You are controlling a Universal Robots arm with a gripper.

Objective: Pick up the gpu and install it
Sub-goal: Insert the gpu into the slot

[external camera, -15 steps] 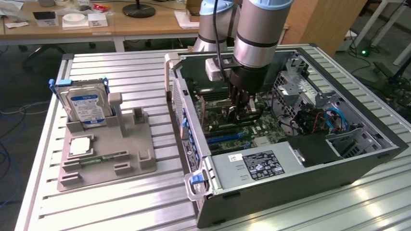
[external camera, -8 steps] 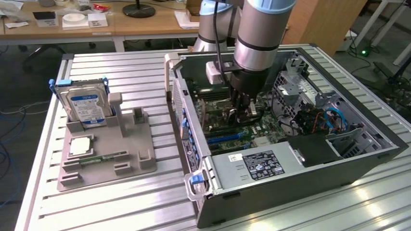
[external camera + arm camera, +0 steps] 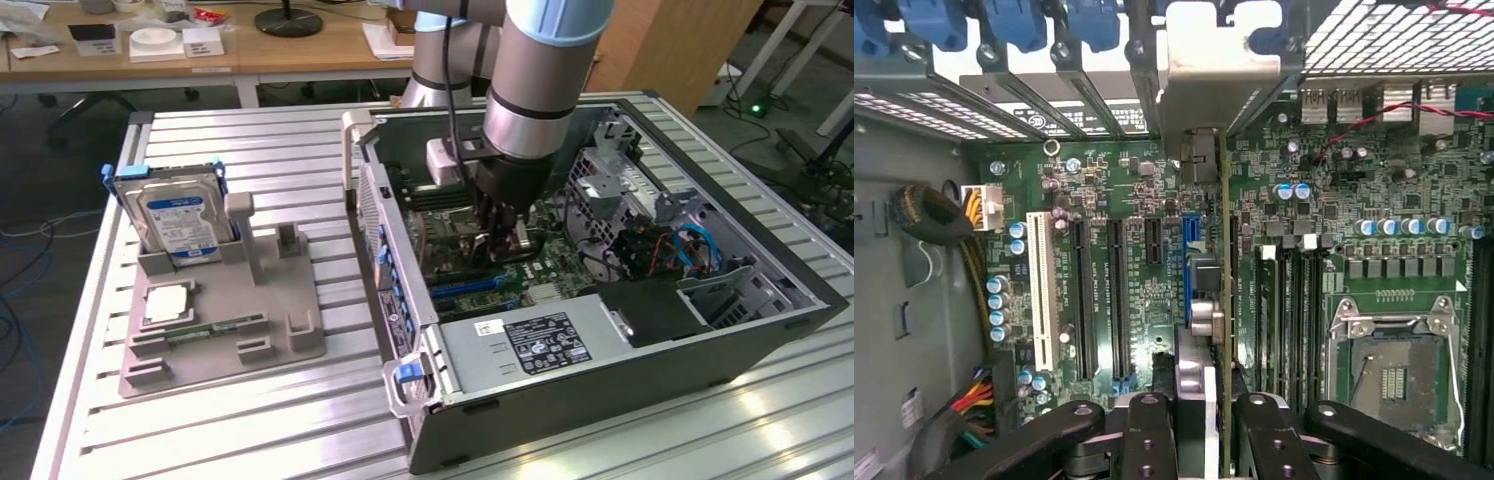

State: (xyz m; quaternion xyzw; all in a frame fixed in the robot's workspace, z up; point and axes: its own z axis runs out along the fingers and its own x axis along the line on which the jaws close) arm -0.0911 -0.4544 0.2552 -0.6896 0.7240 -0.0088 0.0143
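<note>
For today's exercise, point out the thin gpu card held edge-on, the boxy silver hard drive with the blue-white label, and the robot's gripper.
thin gpu card with silver metal bracket [image 3: 1222,90]: wrist view, on the bracket.
boxy silver hard drive with blue-white label [image 3: 178,218]: exterior view, on the label.
gripper [image 3: 497,240]: exterior view, between fingertips.

gpu [image 3: 1206,300] in gripper [image 3: 497,232] inside computer case [image 3: 747,330], hard drive [image 3: 180,218] at exterior view's left

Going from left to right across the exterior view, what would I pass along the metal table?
Hard drive standing in the grey tray → the open computer case, with the gripper reaching down inside it holding the gpu edge-on over the motherboard.
</note>
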